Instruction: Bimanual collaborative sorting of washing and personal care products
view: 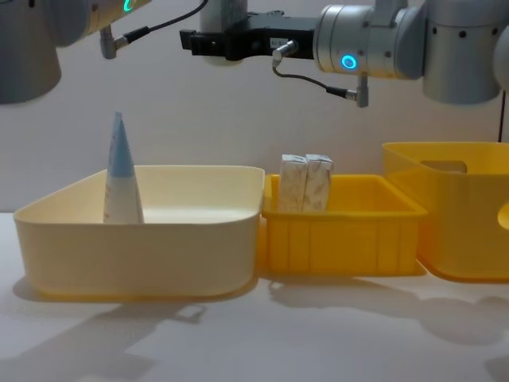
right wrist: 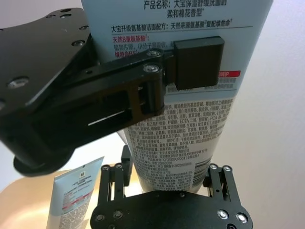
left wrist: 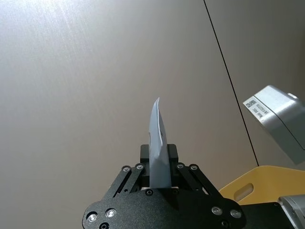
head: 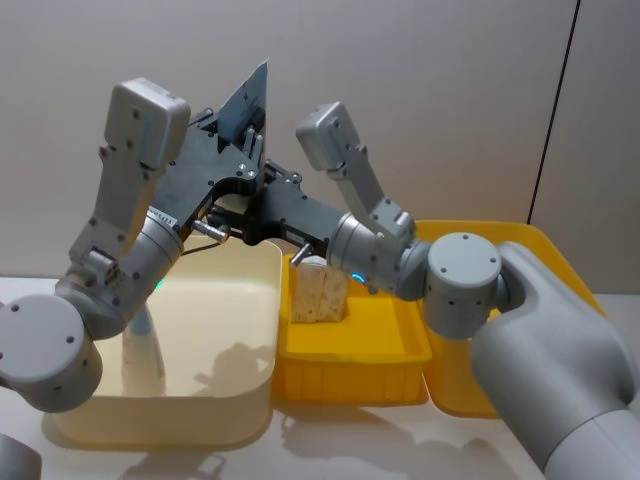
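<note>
High above the bins, a pale-blue squeeze tube [head: 252, 95] is held with its flat sealed end up. My left gripper [head: 243, 140] is shut on its middle, and the tube [left wrist: 158, 143] shows edge-on between the fingers. My right gripper [right wrist: 169, 167] reaches in from the right and is open, its fingers flanking the narrow lower end of the printed tube [right wrist: 176, 124]. A second tube [head: 145, 345] stands upright in the cream bin [head: 200, 420]. Two white packs [head: 320, 290] stand in the small yellow bin [head: 350, 375].
The cream bin [view: 135, 247], small yellow bin [view: 342, 239] and a large yellow bin [view: 461, 215] stand side by side from left to right on the white table. A plain wall is behind them. Bare tabletop lies in front of the bins.
</note>
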Controlling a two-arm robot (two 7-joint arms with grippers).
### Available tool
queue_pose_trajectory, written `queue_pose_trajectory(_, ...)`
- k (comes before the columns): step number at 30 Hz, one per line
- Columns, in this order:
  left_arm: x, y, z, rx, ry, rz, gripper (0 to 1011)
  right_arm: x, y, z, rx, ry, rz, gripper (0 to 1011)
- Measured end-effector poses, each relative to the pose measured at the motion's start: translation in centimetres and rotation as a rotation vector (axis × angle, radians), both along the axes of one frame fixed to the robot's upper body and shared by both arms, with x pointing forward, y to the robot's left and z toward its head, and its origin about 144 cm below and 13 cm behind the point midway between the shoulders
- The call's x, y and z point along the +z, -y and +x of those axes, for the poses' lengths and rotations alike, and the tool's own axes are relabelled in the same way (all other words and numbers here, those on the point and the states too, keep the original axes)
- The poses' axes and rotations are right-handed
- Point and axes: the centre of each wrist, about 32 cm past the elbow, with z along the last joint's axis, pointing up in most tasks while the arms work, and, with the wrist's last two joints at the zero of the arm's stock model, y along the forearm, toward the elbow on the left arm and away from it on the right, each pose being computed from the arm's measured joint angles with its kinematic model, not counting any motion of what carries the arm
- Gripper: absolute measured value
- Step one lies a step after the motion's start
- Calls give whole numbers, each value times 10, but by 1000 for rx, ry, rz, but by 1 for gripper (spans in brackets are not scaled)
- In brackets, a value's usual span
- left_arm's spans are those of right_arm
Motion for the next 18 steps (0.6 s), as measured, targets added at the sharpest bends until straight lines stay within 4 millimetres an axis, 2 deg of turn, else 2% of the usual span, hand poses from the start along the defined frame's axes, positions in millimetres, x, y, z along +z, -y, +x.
queue_pose_trajectory(6,0,0,0,0,0,0,204,1,-2,1,6,-4,0,675)
queue_pose_trajectory(18,0,0,0,0,0,0,204,2,-4,1,12,-11,2,665)
